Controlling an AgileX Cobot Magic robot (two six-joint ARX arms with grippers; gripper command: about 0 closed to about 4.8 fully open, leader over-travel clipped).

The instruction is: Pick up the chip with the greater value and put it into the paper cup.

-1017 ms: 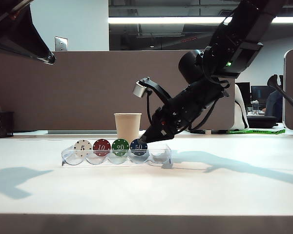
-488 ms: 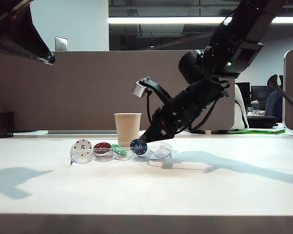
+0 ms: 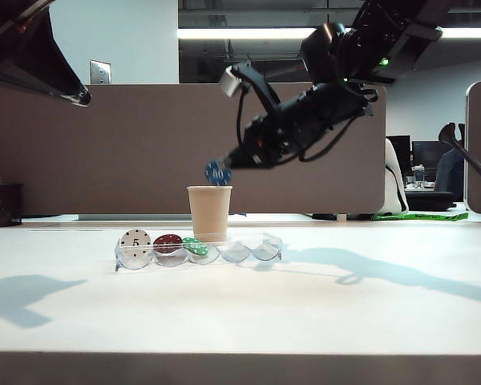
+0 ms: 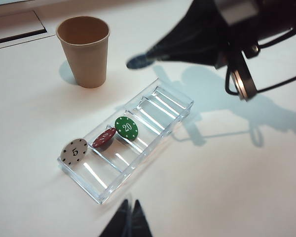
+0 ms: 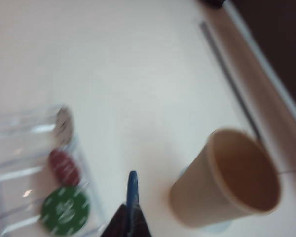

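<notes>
You are working in an open-plan office; brown partition panels (image 3: 104, 144) back your white surface (image 3: 240, 313); strip ceiling lights (image 3: 248, 34) run overhead; monitors (image 3: 429, 152) stand behind.

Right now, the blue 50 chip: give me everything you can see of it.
The blue chip is a small round disc, blue with white edge spots and a pale centre that reads 50. It looks like hard plastic. The right gripper is shut on it, pinching its edge, so it stands on edge in the air. In the exterior view it sits just above the paper cup's rim, clear of the cup and the clear rack. In the right wrist view it shows edge-on as a thin blue strip, beside the cup.
</notes>
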